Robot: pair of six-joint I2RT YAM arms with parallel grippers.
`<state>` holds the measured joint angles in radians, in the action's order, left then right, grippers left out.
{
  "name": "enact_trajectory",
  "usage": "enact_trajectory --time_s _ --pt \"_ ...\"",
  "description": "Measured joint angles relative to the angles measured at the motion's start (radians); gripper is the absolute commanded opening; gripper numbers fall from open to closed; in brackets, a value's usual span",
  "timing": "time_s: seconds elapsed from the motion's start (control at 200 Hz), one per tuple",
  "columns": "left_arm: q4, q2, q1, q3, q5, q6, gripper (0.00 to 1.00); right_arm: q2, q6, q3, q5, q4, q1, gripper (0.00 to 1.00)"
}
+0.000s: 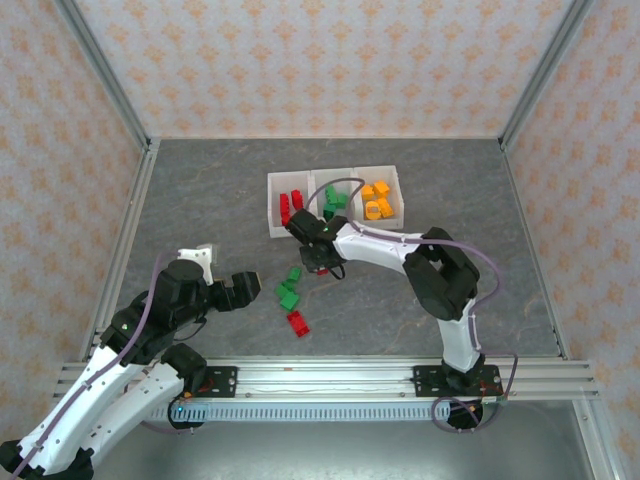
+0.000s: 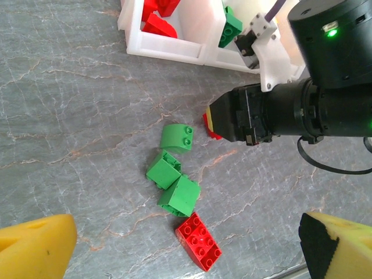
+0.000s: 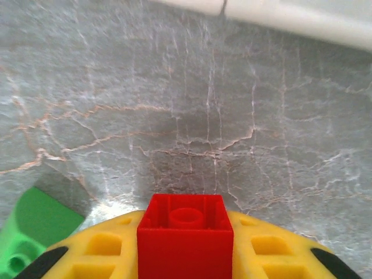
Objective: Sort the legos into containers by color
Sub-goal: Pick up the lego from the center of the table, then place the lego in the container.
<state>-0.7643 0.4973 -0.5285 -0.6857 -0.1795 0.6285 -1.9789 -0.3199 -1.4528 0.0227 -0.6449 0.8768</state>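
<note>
Grey marbled tabletop (image 1: 200, 200); walls (image 1: 300, 60) in patterned wallpaper. The containers (image 1: 272, 212) sit mid-back with bricks inside. Loose legos (image 1: 291, 296) lie just in front. On the right gripper (image 1: 320, 262), jaws clamped on red brick (image 3: 185, 232). On the left gripper (image 1: 243, 290), jaws wide apart.

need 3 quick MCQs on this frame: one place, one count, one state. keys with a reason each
1. In the top view, which compartment of the bins holds the orange bricks? A left; B middle; C right.
2. How many green bricks lie loose on the table? A one; B three; C five.
3. The right gripper is: A open and empty; B closed on a red brick; C closed on a green brick.
Key: 1 C, the orange ones sit at the right end. 2 B, the left wrist view shows three. 3 B, a red brick sits between the yellow fingers.
</note>
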Motion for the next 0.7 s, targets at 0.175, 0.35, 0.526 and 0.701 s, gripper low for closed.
enact_trajectory --time_s 0.175,0.35,0.526,0.701 --pt "0.03 0.006 0.0 0.001 -0.006 0.003 0.99 0.04 0.037 -0.152 -0.037 -0.045 0.0 0.24" --pt "0.036 0.014 0.0 0.002 -0.019 0.002 0.99 0.047 0.092 -0.344 -0.079 -0.051 -0.005 0.23" --pt "0.036 0.014 0.0 0.002 -0.019 0.002 0.99 -0.035 0.142 -0.522 -0.083 -0.05 -0.029 0.2" --pt "0.03 0.005 0.0 -0.001 -0.019 0.0 0.99 -0.191 0.188 -0.635 -0.08 -0.057 -0.053 0.19"
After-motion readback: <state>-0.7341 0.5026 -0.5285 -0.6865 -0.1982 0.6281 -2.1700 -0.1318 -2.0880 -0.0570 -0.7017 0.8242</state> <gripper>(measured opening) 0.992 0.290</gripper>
